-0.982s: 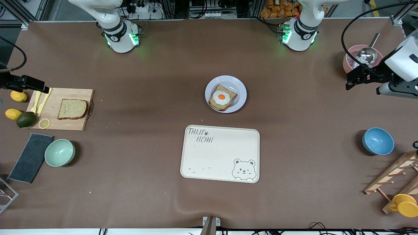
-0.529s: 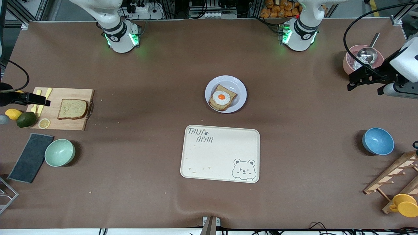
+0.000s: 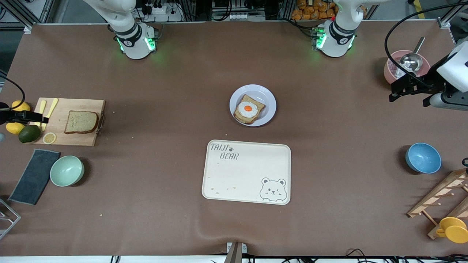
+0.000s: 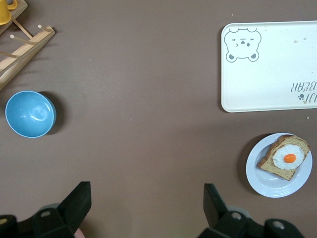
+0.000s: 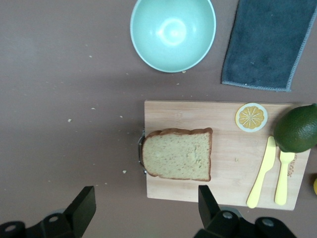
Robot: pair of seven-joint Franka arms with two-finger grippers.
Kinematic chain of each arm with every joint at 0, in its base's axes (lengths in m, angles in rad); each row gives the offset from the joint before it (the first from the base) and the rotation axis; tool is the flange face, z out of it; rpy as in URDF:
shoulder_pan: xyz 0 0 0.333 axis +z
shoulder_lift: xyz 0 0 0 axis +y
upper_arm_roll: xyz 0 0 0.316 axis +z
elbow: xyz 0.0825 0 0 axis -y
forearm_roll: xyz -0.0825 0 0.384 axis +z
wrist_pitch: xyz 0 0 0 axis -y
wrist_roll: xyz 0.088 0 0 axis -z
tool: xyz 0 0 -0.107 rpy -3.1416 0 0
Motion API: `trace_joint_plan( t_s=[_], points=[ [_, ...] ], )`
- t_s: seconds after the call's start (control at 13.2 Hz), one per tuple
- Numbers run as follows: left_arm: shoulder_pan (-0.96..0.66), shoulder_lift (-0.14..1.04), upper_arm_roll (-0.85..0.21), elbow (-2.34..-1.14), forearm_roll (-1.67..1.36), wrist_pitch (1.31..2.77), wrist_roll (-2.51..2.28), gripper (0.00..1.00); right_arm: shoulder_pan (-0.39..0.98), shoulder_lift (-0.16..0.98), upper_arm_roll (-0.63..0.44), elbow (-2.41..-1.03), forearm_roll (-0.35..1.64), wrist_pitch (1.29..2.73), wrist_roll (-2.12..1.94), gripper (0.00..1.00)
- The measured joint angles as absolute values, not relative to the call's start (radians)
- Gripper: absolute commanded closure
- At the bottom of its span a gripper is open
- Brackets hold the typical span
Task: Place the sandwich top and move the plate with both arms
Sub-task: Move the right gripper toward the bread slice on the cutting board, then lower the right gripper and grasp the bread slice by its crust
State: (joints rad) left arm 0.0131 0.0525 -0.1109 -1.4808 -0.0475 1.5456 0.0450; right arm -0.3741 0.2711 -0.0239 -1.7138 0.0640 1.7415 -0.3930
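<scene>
The sandwich top [image 3: 81,122] is a plain brown bread slice lying flat on a wooden cutting board [image 3: 58,138] at the right arm's end of the table. My right gripper [image 3: 36,117] hangs over the board's cutlery end, apart from the slice. In the right wrist view this gripper [image 5: 146,203] is open and empty, with the slice [image 5: 178,153] ahead of it. The pale plate [image 3: 268,95] sits mid-table and carries an egg-topped bread slice [image 3: 248,109]. My left gripper [image 3: 396,89] is up beside a pink bowl; the left gripper [image 4: 146,196] is open and empty, and the plate [image 4: 271,187] is well off to one side.
A yellow knife and fork [image 3: 47,111], lemons [image 3: 14,128], a green fruit [image 3: 29,133] and a lemon slice [image 3: 49,138] crowd the board's end. There are also a green bowl [image 3: 67,170], a dark cloth [image 3: 34,176], a bear tray [image 3: 246,171], a blue bowl [image 3: 423,157], a pink bowl with ladle [image 3: 393,71] and a wooden rack [image 3: 442,197].
My right gripper has drifted across the cutlery end of the cutting board toward the lemons. The left gripper shifted slightly at first, then held still. Bread and plate have not moved.
</scene>
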Motion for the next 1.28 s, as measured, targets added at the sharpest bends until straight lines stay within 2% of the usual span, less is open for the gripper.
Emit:
trace_joint_plan(
  t_s=[0.3, 0.6, 1.06, 1.28],
  points=[
    [0.013, 0.052, -0.111, -1.481, -0.048, 1.546, 0.045, 0.0, -0.444, 0.361, -0.024, -1.723, 0.096, 1.787, -0.495, 0.13],
    [0.013, 0.053, -0.111, -1.481, -0.048, 1.546, 0.045, 0.0, -0.484, 0.397, -0.024, -1.804, 0.114, 1.914, -0.594, 0.13],
    [0.013, 0.053, -0.111, -1.481, -0.048, 1.546, 0.045, 0.0, -0.538, 0.481, -0.024, -1.831, 0.165, 1.984, -0.722, 0.24],
    [0.013, 0.053, -0.111, -1.481, -0.048, 1.546, 0.045, 0.0, -0.556, 0.53, -0.024, -1.832, 0.18, 2.012, -0.76, 0.27]
  ],
)
